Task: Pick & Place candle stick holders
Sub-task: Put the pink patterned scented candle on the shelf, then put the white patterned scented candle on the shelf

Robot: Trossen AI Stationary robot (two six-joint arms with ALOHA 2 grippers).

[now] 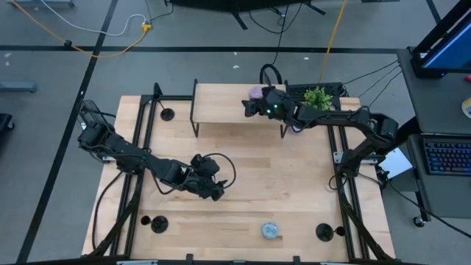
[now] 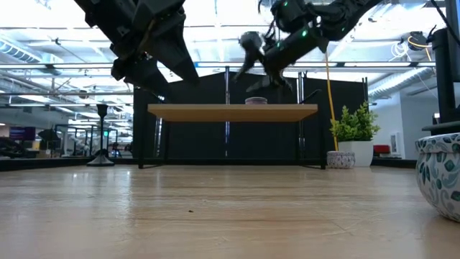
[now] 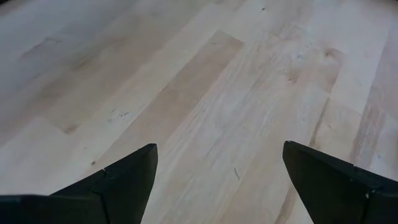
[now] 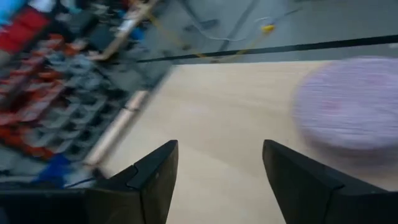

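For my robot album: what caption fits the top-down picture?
Two dark robot arms over a pale wooden table, three black candle stick holders at its corners.

The high camera is looking straight down on the whole table [image 1: 243, 169]; the low camera is sitting at tabletop level, facing across toward the raised shelf [image 2: 231, 111], which both are sharing; the left wrist camera is hanging close above bare wood; the right wrist camera is looking across the shelf top.
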